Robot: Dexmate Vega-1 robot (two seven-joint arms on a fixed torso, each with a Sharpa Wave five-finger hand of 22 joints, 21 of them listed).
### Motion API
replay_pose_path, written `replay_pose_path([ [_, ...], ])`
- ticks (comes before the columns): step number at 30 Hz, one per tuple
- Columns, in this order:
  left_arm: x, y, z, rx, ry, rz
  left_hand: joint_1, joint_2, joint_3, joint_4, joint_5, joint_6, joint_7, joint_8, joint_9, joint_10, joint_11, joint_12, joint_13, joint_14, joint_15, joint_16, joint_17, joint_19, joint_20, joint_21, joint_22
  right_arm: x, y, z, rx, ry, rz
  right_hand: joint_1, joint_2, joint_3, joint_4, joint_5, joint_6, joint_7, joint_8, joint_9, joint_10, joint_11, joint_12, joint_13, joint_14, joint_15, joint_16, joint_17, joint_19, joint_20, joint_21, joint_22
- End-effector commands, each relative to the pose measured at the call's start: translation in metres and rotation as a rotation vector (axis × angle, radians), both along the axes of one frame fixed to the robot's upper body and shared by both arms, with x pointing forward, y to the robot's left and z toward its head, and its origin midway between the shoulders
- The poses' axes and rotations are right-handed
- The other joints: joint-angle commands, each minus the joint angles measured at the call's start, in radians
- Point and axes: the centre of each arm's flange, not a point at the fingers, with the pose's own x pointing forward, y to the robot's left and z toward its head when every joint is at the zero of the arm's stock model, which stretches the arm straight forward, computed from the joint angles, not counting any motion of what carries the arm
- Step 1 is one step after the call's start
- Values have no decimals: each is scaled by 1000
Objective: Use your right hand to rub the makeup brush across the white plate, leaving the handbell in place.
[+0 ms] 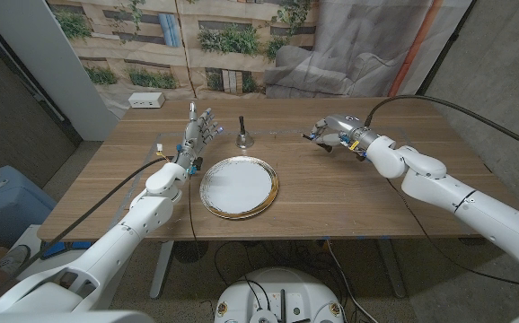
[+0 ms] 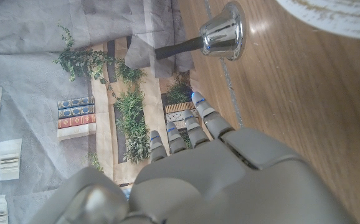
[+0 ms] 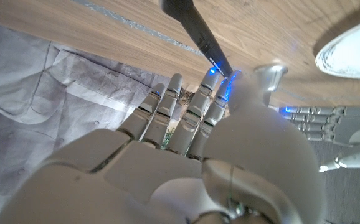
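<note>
- Right hand (image 1: 333, 133) sits over the far right of the table (image 1: 376, 202), well apart from the plate (image 1: 239, 187)
- Right wrist view: a dark slim handle, taken to be the brush (image 3: 198, 34), runs up from between the fingers (image 3: 195, 106) and thumb; the fingers are curled around its lower end, so the hand appears to hold it. Bristle end not visible; cannot tell which way it points
- Head view: the hand looks closed with something small and dark at its fingertips, too small to read
- Left hand (image 1: 199, 133) stands up near the plate's far left side, fingers apart and straight, holding nothing; left wrist view shows its fingers (image 2: 192, 127) reaching toward the bell (image 2: 220, 34), not touching it
- Bell (image 1: 242, 137) stands upright just beyond the plate's far rim, between the two hands
- Plate is white with a gold rim, flat at table centre
- Handling judgement: brush is light, handle stiff and smooth, likely to twist in a loose pinch; bristles soft, will splay under slight pressure. Best grip is mid-handle, thumb opposing fingers, bristles free
- Plate glazed and slick, may slide if pressed hard; light strokes advised
- Risk: the path from the right hand to the plate passes near the bell; it stands on its wide rim but could be knocked by a brush from the arm; approach from the near side
</note>
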Motion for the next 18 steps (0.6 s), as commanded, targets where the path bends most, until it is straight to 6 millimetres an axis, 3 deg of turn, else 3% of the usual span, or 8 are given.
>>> replay_pose_path([
  [1, 0, 0, 0, 0, 0, 0, 0, 15, -1, 7, 8, 1, -7, 4, 2, 2, -5, 7, 3, 9, -13, 3, 2, 6, 1, 7, 5, -10, 6, -4, 242, 81, 108, -2, 5, -8, 1, 7, 18, -8, 5, 1, 8, -2, -6, 3, -3, -157, -1, 2, 5, -15, -3, 6],
  [18, 0, 0, 0, 0, 0, 0, 0, 15, -1, 7, 7, 1, -7, 4, 2, 2, -7, 7, 3, 10, -13, 3, 2, 6, 1, 7, 5, -21, 36, -25, 471, 153, 187, -3, 5, -13, 0, 9, 19, -9, 2, -7, 9, -2, -7, 4, -5, -156, -1, 4, 0, -8, -4, 6],
])
